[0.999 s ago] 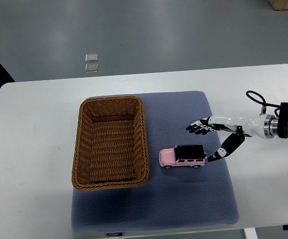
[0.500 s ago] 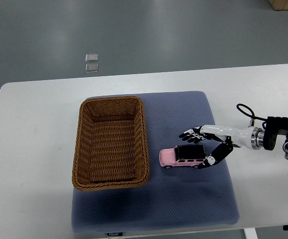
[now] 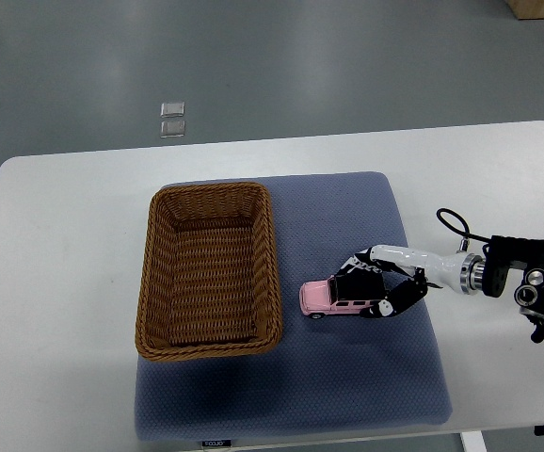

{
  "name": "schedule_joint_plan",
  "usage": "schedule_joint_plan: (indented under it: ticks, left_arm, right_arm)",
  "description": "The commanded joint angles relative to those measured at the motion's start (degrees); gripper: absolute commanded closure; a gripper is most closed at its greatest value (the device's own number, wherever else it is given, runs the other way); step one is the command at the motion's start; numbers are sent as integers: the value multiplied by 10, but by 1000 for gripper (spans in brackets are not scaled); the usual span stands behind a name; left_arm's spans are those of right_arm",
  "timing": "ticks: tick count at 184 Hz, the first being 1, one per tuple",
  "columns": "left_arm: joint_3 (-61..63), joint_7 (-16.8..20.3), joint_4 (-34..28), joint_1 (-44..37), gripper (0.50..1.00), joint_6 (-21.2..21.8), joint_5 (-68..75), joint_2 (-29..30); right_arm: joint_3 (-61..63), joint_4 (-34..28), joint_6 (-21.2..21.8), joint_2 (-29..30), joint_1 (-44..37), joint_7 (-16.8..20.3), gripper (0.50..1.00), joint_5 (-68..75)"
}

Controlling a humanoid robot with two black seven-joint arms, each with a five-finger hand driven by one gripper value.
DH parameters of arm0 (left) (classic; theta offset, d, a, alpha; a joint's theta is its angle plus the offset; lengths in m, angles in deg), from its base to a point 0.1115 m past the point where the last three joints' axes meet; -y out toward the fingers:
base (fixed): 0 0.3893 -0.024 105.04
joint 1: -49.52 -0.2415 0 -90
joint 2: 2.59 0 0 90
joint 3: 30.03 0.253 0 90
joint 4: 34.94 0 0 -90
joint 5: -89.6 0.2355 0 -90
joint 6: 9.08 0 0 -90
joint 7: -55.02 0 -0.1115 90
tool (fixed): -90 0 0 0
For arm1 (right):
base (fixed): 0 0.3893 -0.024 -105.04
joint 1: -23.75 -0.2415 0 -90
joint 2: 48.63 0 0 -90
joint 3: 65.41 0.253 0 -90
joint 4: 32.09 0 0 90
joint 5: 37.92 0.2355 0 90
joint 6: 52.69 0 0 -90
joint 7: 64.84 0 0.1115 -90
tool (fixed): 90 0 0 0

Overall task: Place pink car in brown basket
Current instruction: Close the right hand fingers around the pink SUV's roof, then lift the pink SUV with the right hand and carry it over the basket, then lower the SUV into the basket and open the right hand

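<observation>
The pink car (image 3: 343, 298) sits on the blue mat (image 3: 347, 377), just right of the brown basket (image 3: 208, 273), close to its lower right corner but not touching it. Its long axis runs left to right, crosswise to the basket's long side, with the pink nose pointing at the basket. The right robot hand (image 3: 380, 285) reaches in from the right and has its fingers (image 3: 359, 265) curled over the car's black roof and rear end, thumb below: it looks to be grasping the car, though the car rests on the mat, not yet lifted. The basket holds nothing. From here I'd judge the carry is short: lift, then straight left over the near rim. No left arm shows over the white counter (image 3: 65, 282).
</observation>
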Motion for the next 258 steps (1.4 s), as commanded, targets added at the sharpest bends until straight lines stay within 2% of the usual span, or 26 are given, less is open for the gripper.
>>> schedule_joint_plan:
  ticks: [1, 9, 46, 81, 138, 173, 217, 258]
  left_arm:
    - [0, 0, 0, 0, 500, 0, 0, 0]
    - [0, 0, 0, 0, 500, 0, 0, 0]
    - [0, 0, 0, 0, 500, 0, 0, 0]
    - [0, 0, 0, 0, 500, 0, 0, 0]
    - [0, 0, 0, 0, 500, 0, 0, 0]
    - [1, 0, 1, 0, 500, 0, 0, 0]
    - [1, 0, 4, 0, 500, 0, 0, 0]
    - [1, 0, 7, 0, 500, -1, 1, 0]
  right_arm:
    - [-1, 2, -12, 0, 2, -9, 971, -22]
    - [-1, 2, -17, -6, -2, -15, 1000, -26]
    - [5, -5, -11, -50, -41, -16, 1000, -19]
    - [7, -37, 15, -96, -91, -27, 1000, -14]
    - [-2, -39, 31, -93, -177, -30, 1000, 57]
    - [-54, 25, 28, 0, -236, -30, 1000, 70]
    - [-97, 152, 24, 156, -265, -29, 1000, 66]
    - [-136, 225, 13, 244, -275, -29, 1000, 58]
